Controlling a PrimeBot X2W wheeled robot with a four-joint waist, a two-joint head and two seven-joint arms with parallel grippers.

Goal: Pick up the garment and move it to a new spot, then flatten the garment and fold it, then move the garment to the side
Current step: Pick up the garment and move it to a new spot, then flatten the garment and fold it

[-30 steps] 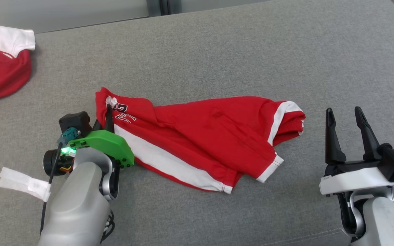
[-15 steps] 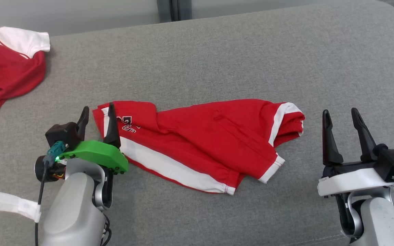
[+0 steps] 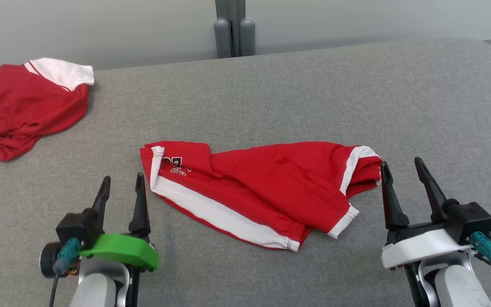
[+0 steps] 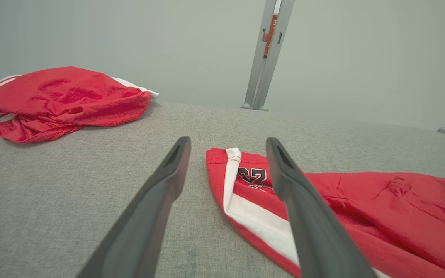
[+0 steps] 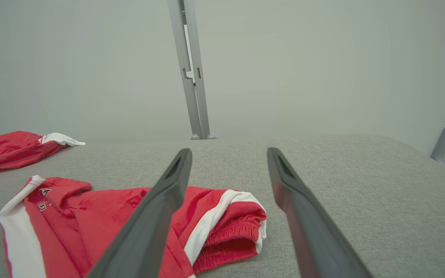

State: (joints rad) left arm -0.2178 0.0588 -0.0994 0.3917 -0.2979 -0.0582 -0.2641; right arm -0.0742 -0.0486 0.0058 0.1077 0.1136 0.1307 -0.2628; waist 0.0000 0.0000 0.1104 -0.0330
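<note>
The left fingers [image 3: 139,204] stand spread and empty just beside the garment's [image 3: 262,187] striped left end. The right fingers [image 3: 391,200], also spread and empty, sit by its bunched right end. The garment lies rumpled in the middle of the grey surface [image 3: 313,94]. It looks soft, light and limp, so it is probably best pinched at both end corners.

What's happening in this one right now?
A two-armed robot is working on a red and white garment that lies rumpled on a grey cushion. The left gripper pinched the garment's left corner a second ago. It has since let go and now sits open just beside that corner. The right gripper is open too, near the garment's right end, and holds nothing. A second red garment lies at the far left.
</note>
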